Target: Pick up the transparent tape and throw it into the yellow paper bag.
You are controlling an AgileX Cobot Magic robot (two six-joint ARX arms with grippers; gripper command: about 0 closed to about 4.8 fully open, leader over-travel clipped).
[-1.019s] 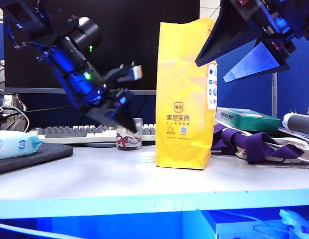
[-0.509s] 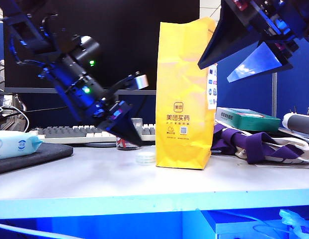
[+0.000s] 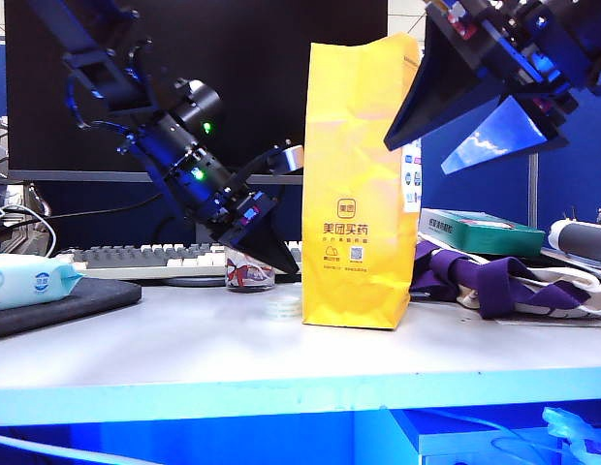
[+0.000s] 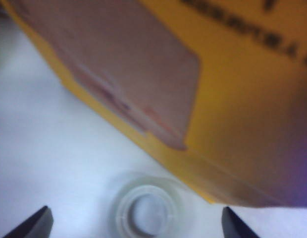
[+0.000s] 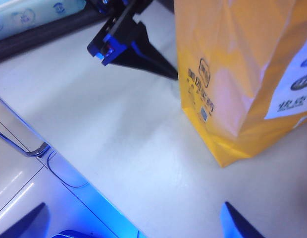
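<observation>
Exterior view shows the pale tabletop (image 3: 184, 349) carrying everything, with a black monitor (image 3: 233, 77) and a keyboard (image 3: 136, 257) at the back. On it stands the yellow paper bag (image 3: 359, 184), upright, tall, with dark characters on its front and a white sticker on its side; its top is open-edged but what lies inside cannot be seen from here. To the bag's right lie a purple-and-white cloth bag (image 3: 504, 281) and a green box (image 3: 475, 232); far left, a pale blue wipes packet (image 3: 29, 281) rests on a dark pad (image 3: 68, 305). The 2 arms come next: the left end effector (image 3: 271, 257) reaches down beside the bag's lower left corner, its fingers spread apart and holding nothing, while the right end effector (image 3: 446, 126) hangs high beside the bag's upper right, fingers also spread wide and empty. Behind the left fingers stands 1 clear glass cup (image 3: 250, 273) holding red-and-white contents. Smallest is the transparent tape (image 3: 283, 308), a whitish ring lying flat on the tabletop just left of the bag's base; the left wrist view shows the tape (image 4: 143, 213) between the 2 fingertips (image 4: 32, 225), not touched, near the bag's (image 4: 232, 99) bottom edge.
</observation>
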